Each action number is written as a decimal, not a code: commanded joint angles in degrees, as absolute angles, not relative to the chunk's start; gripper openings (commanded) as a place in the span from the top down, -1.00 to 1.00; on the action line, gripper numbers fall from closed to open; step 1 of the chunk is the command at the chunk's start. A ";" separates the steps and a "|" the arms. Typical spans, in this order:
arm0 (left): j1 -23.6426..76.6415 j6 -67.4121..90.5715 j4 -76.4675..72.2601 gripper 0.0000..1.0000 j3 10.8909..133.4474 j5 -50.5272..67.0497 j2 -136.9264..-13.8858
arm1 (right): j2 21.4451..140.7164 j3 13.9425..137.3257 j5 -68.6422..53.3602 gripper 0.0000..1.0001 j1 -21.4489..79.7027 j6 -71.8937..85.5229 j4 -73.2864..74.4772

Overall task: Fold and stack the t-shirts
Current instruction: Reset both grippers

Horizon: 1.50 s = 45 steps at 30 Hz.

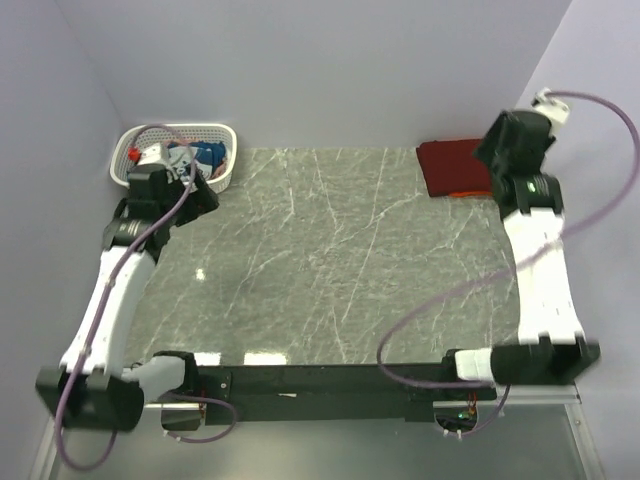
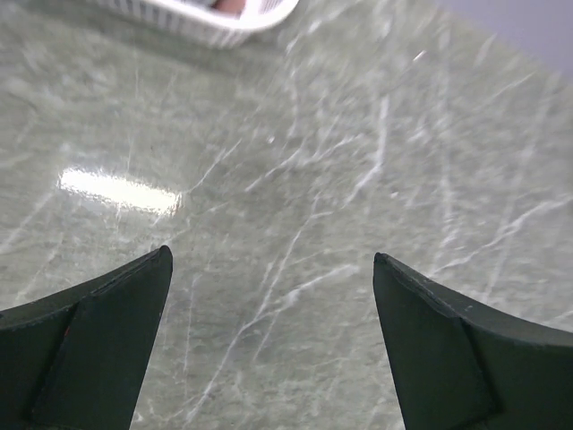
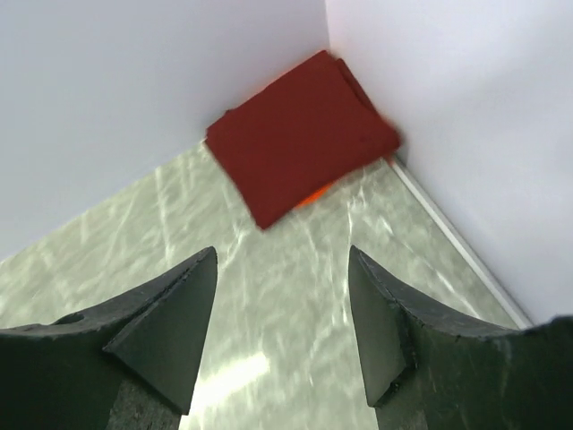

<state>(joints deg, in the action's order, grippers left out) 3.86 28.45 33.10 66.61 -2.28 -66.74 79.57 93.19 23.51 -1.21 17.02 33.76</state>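
Top external view: grey marbled desk (image 1: pixel 330 260) with a folded maroon t-shirt (image 1: pixel 455 168) at 1 o'clock, in the far corner, just beside the right arm's wrist. White lattice basket (image 1: pixel 225 135) at 11 o'clock, holding a crumpled blue t-shirt (image 1: pixel 205 155) with white on it and partly masked by the left arm's wrist. Not resolved from above: the finger spacing of either arm. Left wrist view: left pincer (image 2: pixel 271 260) released, both dark fingers wide apart, hovering over bare desk with nothing between them. Only the basket rim at 12 o'clock of that view, blurred, the contents not identifiable there. Right wrist view: right pincer (image 3: pixel 282 255) likewise released and empty, fingers spread, aimed toward the corner where two pale walls (image 3: pixel 134 81) meet. Maroon t-shirt lying flat as a neat rectangle at 12 o'clock of that view, apart from the fingertips, one edge against the wall. Shown best from this wrist: a thin strip of orange t-shirt (image 3: pixel 315 193) peeking out under the near edge of the maroon one, the maroon stacked on top. From above, that orange layer reduced to a faint line at the near edge of the pile.
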 commanded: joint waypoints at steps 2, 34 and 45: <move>4.04 30.32 34.26 -0.99 65.66 -3.86 -57.14 | 64.89 86.76 18.11 -0.35 -1.49 17.93 39.46; 5.36 40.17 45.27 -0.99 53.79 -23.47 -27.51 | 1.23 39.73 20.74 -0.63 5.63 18.90 31.99; 5.36 40.69 42.89 -0.99 53.53 -21.36 -29.27 | -1.13 38.76 20.39 -0.64 6.77 18.98 31.47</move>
<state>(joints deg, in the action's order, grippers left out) 5.23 39.97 45.87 53.56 -22.26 -28.49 0.89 39.64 20.27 6.11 18.61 34.04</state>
